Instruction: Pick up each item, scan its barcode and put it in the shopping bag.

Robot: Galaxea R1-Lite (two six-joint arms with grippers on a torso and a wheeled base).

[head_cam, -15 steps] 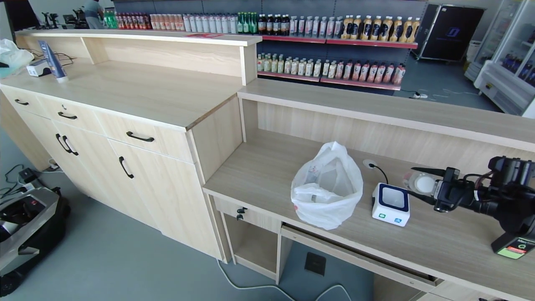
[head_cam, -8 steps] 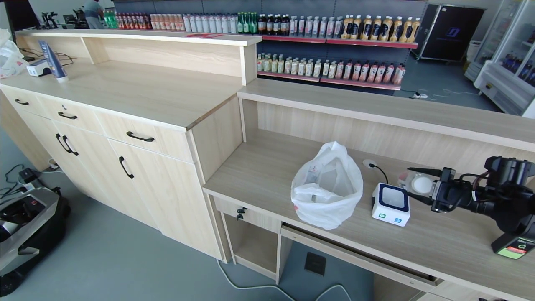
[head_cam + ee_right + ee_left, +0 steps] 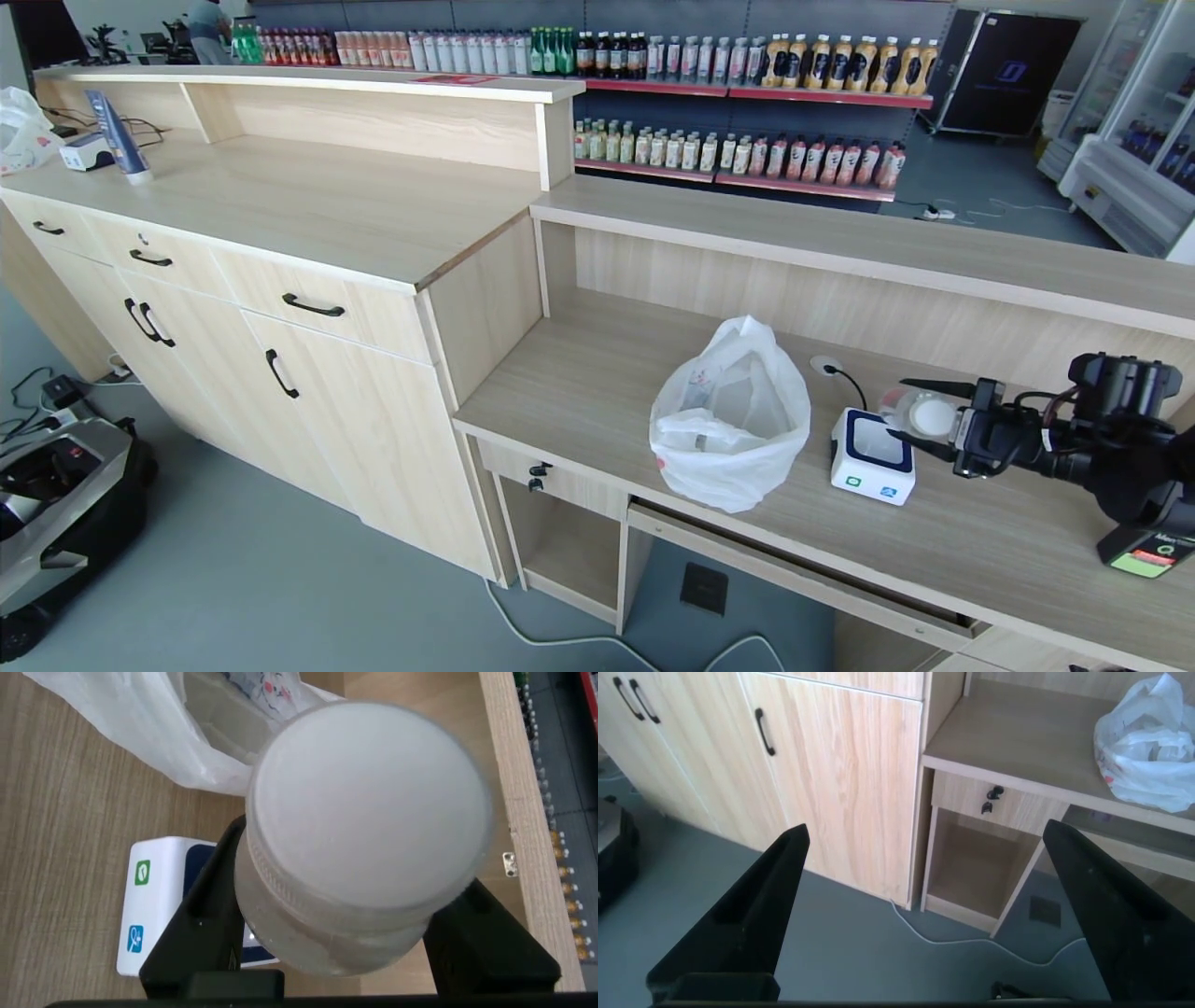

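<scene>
1. The right gripper has its two black fingers pinched on a small round translucent jar with a white lid, one finger on each side of it.
2. The jar is held in the air on its side, lid towards the arm, just over the far right corner of a white box-shaped barcode scanner with a dark blue window.
3. The scanner sits on the light wood desk, and a black cable runs from it to a round hole in the desktop.
4. Just beside the scanner, on its left, a white thin plastic shopping bag stands open on the desk, with pale items showing through it that I cannot make out.
5. The left gripper is held well above desk height in front of the desk, its black fingers spread wide with nothing between them.
</scene>
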